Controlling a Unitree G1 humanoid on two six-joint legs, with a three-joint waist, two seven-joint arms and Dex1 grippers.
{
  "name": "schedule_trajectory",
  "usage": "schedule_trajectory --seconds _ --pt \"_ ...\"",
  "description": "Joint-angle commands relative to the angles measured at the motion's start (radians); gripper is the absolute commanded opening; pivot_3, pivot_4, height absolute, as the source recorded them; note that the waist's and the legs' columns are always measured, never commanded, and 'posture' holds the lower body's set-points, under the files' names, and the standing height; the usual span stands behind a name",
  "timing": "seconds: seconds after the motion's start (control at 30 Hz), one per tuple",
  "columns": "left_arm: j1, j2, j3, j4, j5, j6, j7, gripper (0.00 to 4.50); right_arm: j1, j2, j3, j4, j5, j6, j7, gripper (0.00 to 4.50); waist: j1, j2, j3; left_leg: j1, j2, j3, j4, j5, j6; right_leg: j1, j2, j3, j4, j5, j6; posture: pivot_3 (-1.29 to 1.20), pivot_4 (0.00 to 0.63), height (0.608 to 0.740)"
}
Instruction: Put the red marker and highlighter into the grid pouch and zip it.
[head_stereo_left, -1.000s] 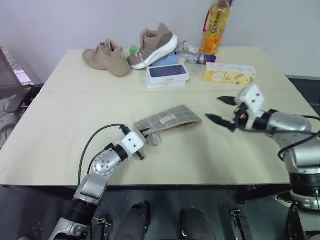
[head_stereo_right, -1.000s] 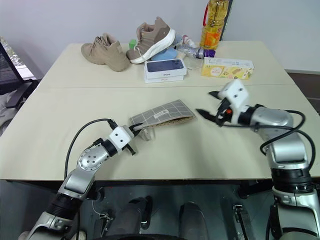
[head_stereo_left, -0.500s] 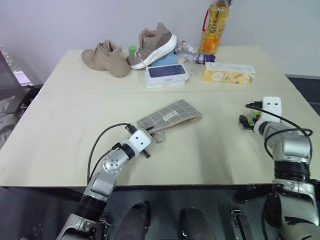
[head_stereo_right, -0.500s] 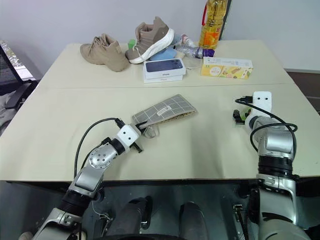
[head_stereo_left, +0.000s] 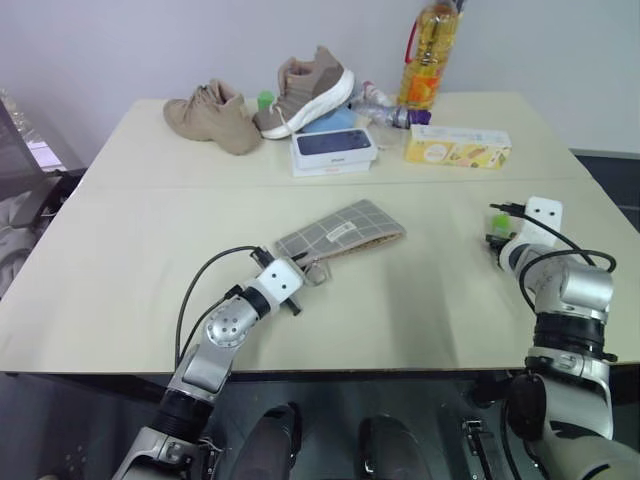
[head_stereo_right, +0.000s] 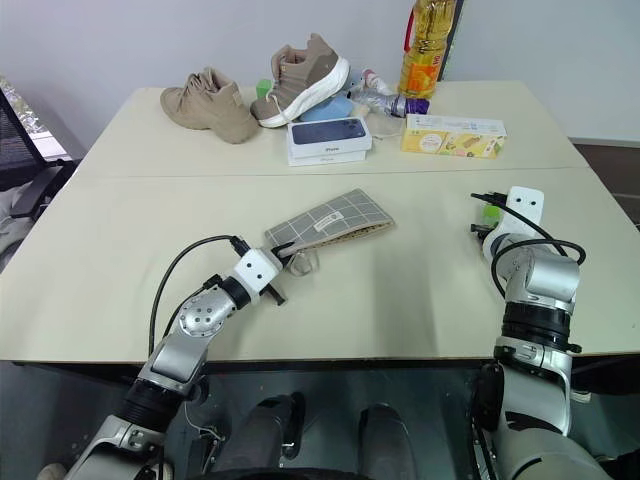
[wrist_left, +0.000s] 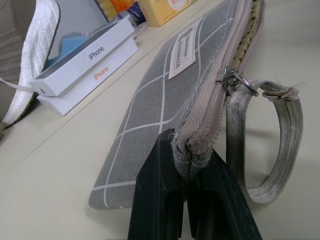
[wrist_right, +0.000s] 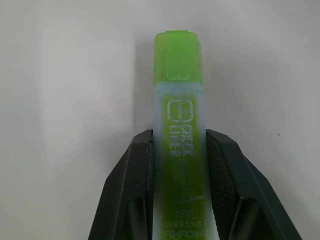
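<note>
— Right wrist view: what is between the fingers?

— One highlighter (wrist_right: 178, 130), light green and translucent, lying on the counter (wrist_right: 65, 100). The right hand (wrist_right: 178, 185) has a black finger (wrist_right: 129, 185) pressed to each side of its barrel, so it is grasping the pen. The capped green end points away from the wrist, past the fingertips.

— And from the head views?

— The right hand (head_stereo_right: 487, 222) sits near the counter's right edge, with a bit of green showing at it. The highlighter is right at that hand, well apart from the pouch.

— Where is the pouch?

— One grid pouch (head_stereo_left: 341, 229), grey with white lines, lies flat well to the left of the right hand. The left hand (head_stereo_left: 300, 277) is at its near corner. In the left wrist view its two fingers (wrist_left: 155, 200) are clenched on the pouch's seam end (wrist_left: 192, 145), just short of the ring zipper pull (wrist_left: 240, 85). A grey wrist loop (wrist_left: 272, 140) hangs from the ring beside that hand, and a white label (wrist_left: 182, 52) sits on the fabric beyond the fingertips.

— What else is there, counted?

— Beyond the pouch, far from both hands: two tan shoes (head_stereo_left: 213, 115), one small green cap-like thing (head_stereo_left: 266, 99) between them, two stacked white phone boxes (head_stereo_left: 335, 150), one yellow carton (head_stereo_left: 458, 147), and one bottle of oil (head_stereo_left: 430, 55).
</note>
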Motion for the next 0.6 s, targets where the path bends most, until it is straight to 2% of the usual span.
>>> schedule_trajectory --seconds 0.03,0.13,0.3,0.6 --pt "-0.017 -0.002 0.035 -0.025 -0.023 0.006 0.016 0.0 0.038 -0.101 0.167 -0.159 -0.035 -0.187 0.199 0.88 -0.003 0.001 0.0 0.0 0.0 0.0 0.0 0.0 0.0 0.0 0.0 0.0 0.0 0.0 0.0 0.0 0.15 0.738" --pt "-0.029 -0.001 0.047 -0.023 -0.035 0.013 0.018 0.0 0.113 -0.219 0.326 -0.293 -0.078 -0.409 0.418 0.88 -0.004 0.001 0.0 0.0 0.0 0.0 0.0 0.0 0.0 0.0 0.0 0.0 0.0 0.0 0.001 0.0 0.15 0.738" --pt "-0.045 -0.005 0.065 -0.019 -0.054 0.025 0.018 0.0 0.179 -0.291 0.372 -0.458 0.003 -0.529 0.643 0.88 -0.004 0.0 0.001 0.0 0.0 -0.001 0.0 0.0 0.0 0.001 0.001 -0.001 0.0 -0.001 0.002 0.0 0.15 0.738" --pt "-0.045 -0.014 0.057 -0.031 -0.061 0.019 0.019 0.0 0.196 -0.292 0.419 -0.451 -0.031 -0.533 0.695 0.88 0.006 -0.001 0.001 0.0 0.0 -0.001 0.001 0.0 0.0 0.001 -0.001 0.0 -0.001 -0.001 0.001 0.0 0.15 0.738"
